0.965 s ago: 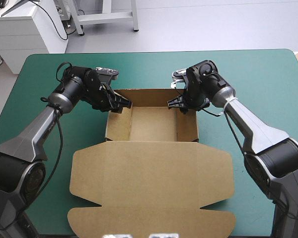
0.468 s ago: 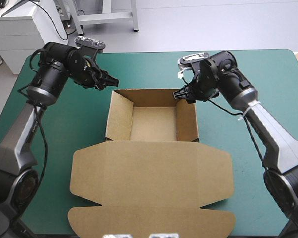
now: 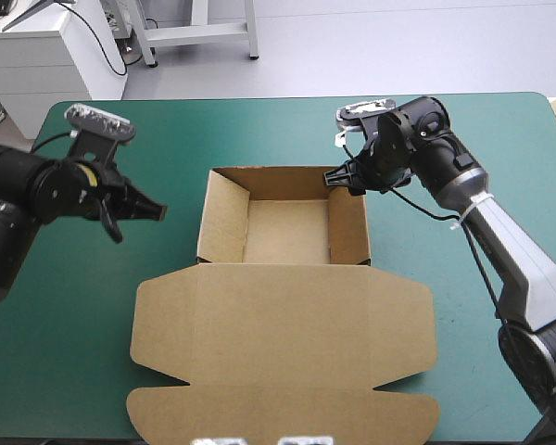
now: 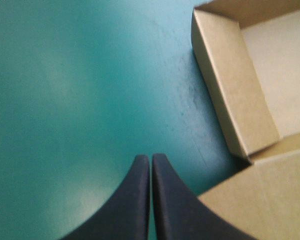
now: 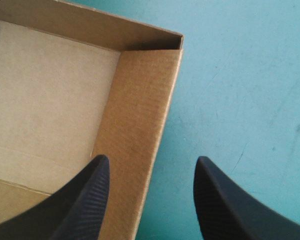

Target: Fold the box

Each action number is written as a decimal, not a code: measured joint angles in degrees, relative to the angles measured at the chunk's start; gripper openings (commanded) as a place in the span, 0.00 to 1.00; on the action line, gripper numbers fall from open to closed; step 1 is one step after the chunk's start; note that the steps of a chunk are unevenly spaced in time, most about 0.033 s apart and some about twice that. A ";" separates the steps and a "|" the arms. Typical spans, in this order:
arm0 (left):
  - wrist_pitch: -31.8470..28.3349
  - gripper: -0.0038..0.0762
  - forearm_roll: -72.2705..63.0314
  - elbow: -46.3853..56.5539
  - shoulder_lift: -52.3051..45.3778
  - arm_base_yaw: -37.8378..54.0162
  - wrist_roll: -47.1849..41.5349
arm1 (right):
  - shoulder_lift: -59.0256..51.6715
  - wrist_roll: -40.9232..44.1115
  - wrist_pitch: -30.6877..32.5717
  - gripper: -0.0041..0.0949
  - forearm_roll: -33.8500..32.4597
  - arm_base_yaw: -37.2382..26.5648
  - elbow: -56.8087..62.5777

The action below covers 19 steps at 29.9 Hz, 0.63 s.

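**Status check: one side shut, the other spread**

From overhead I see the left gripper (image 3: 159, 212) hanging over bare teal-green cover (image 3: 102, 306), near the left wall of the box (image 3: 285, 232) but clear of it. Its wrist camera settles what the overhead can't: the two black fingers are pressed together into one point, with nothing between them. That camera only catches the left wall, part of the floor and far wall, and a corner of the lid (image 3: 283, 343); the rest is cut off.

The box sits mid-table, walls up as an open tray, lid lying flat toward the near edge.

The right gripper (image 3: 338, 179) is at the tray's far right corner, just a dark clump from above. Its wrist camera shows the fingers apart with the right wall between them, one over the inside, one over the cover. Whether either touches the board, I can't tell.
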 measured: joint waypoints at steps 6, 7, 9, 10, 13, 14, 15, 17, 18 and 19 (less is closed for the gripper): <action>-4.60 0.04 -3.02 16.11 -13.39 0.00 -0.99 | 1.89 0.60 0.00 0.53 0.23 0.00 4.15; -5.24 0.04 -3.66 18.30 -15.59 0.00 -0.99 | 2.37 0.60 0.00 0.53 0.40 0.00 4.52; -6.17 0.04 -4.12 22.29 -19.84 0.00 -0.99 | 3.47 0.64 -0.05 0.53 1.23 0.00 4.91; -6.52 0.04 -4.18 23.81 -21.46 0.00 -0.99 | 3.96 0.64 -0.05 0.53 1.73 0.00 4.91; -7.36 0.04 -4.29 29.19 -27.33 0.00 -0.99 | 5.83 0.64 -0.23 0.53 2.73 0.00 4.91; -7.44 0.04 -4.35 31.11 -29.21 0.00 -0.99 | 6.49 0.64 -0.24 0.53 2.78 0.00 4.91; -7.44 0.04 -4.35 33.04 -31.02 0.00 -0.99 | 7.17 0.64 -0.29 0.53 2.85 0.00 4.91; -7.44 0.04 -4.53 36.57 -34.11 0.00 -0.99 | 8.47 0.64 -0.38 0.53 3.50 -0.06 4.91; -7.44 0.04 -4.53 38.51 -35.77 0.00 -0.99 | 9.12 0.64 -0.49 0.53 4.26 -0.20 4.91; -7.44 0.04 -4.53 40.45 -37.09 0.00 -0.99 | 9.62 0.64 -0.49 0.53 4.95 -0.35 4.91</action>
